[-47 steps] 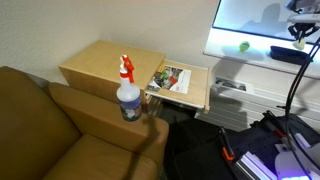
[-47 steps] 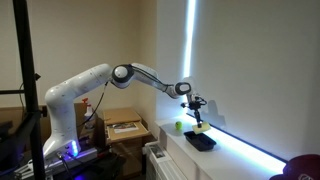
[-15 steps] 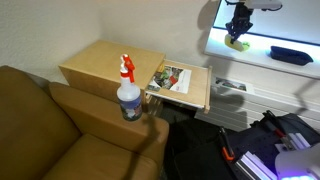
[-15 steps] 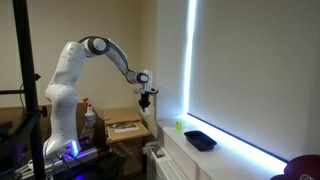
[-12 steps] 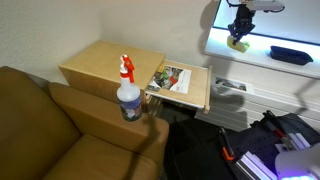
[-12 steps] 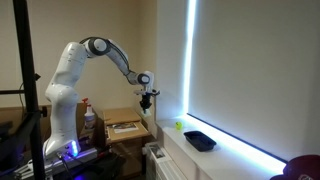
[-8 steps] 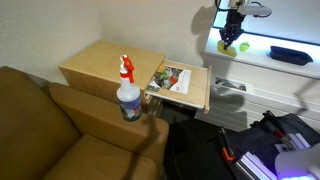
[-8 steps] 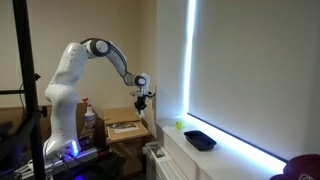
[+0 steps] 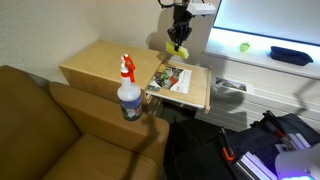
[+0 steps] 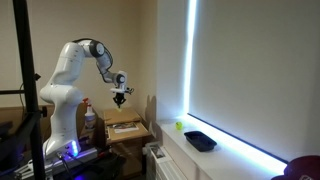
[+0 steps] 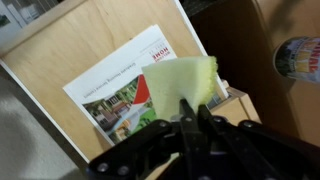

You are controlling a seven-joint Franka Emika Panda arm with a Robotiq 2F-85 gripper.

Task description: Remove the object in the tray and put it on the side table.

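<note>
In an exterior view my gripper (image 9: 178, 40) hangs over the magazine (image 9: 172, 78) just beside the table (image 9: 95, 62), jaws clamped on the object (image 9: 177, 47). In an exterior view the tray (image 10: 200, 141) lies well apart from the gripper (image 10: 120, 98). On the wrist view I see the object (image 11: 185, 78) pinched above the magazine (image 11: 112, 95).

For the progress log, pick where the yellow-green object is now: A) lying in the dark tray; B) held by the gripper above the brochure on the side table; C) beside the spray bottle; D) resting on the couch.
B: the wrist view shows the gripper shut on the yellow-green object over the brochure on the side table.
</note>
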